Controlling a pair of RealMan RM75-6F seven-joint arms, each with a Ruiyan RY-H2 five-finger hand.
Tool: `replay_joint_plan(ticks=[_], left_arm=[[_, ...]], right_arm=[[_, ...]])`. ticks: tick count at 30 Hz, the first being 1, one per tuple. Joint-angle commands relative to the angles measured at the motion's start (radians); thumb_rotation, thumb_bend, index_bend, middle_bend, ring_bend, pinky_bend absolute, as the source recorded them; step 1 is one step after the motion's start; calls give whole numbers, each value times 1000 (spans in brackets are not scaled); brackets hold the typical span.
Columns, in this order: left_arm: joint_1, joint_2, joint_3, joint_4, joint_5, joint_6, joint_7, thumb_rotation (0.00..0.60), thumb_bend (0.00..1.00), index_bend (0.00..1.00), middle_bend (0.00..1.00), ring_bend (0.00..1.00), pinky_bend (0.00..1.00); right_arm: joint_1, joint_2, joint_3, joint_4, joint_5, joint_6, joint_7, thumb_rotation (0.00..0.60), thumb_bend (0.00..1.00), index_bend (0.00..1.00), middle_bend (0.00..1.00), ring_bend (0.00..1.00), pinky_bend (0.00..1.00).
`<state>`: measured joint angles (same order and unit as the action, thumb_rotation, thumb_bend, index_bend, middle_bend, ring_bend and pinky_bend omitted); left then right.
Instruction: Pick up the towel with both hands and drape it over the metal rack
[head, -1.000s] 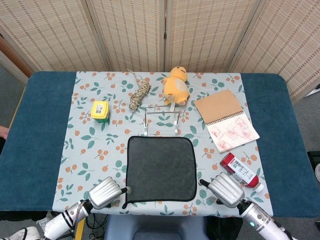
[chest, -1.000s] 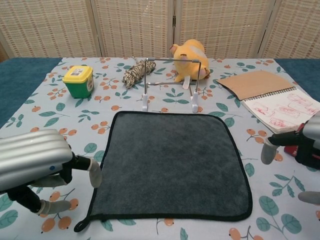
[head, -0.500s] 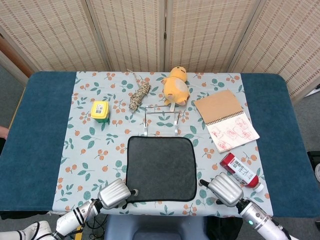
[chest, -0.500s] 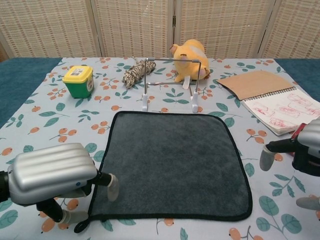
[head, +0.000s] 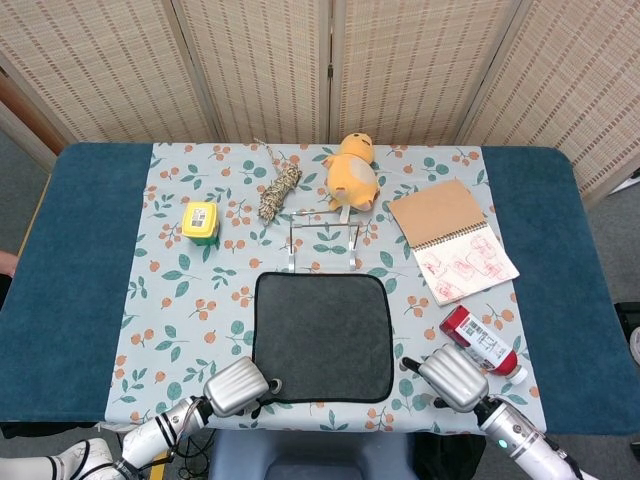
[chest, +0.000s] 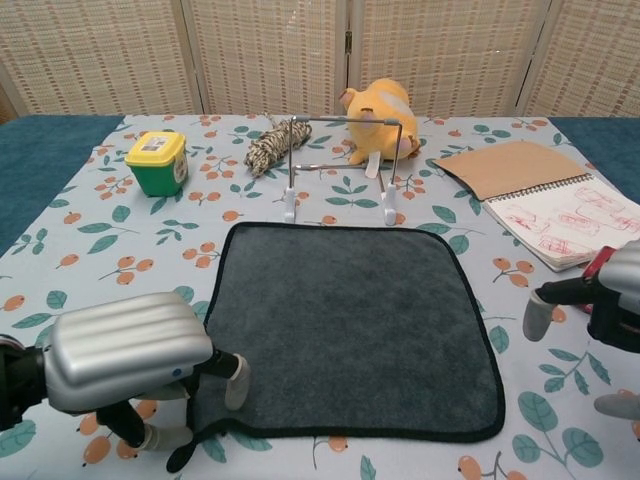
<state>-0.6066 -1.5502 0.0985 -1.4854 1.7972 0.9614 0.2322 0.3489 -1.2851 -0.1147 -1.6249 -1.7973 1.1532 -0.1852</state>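
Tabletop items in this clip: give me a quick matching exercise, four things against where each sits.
Things:
1 towel
2 metal rack
3 green tub
4 notebook

Places:
A far left on the cloth
B right side, lying open
C directly behind the towel
D flat, centre front, between the hands

Pairs: 1-D, 2-C, 3-A, 4-B

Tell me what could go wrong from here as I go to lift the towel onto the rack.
1. Uneven grasp: the left hand is at the near-left corner of the towel, while the right hand sits clear of its right edge, so a lift now would likely skew the cloth.
2. The red bottle lies beside the right hand and could get knocked.
3. The metal rack looks light; a dragged towel might tip it into the plush toy.
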Motion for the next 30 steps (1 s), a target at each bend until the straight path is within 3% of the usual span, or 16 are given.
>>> replay_joint_plan(ticks=[1,10,30], left_arm=[[-5,-7,-2,3,-7,-1,-5,600,277,438,991,917,1000],[-18,-25,-2,25,-23,11,-28,600,367,529,1000,923,1000],[-27,-26,15,18,-41,37,-45,600,375,531,1000,924,1000]], right_arm=[[0,-2,-1,2,3,3,4,600,146,382,953,910,1000],[11,-26,-6,20,6,-6,11,600,145,382,953,910,1000],[64,-178,-1,129,-23,-43,-40,600,148,404,953,910,1000]])
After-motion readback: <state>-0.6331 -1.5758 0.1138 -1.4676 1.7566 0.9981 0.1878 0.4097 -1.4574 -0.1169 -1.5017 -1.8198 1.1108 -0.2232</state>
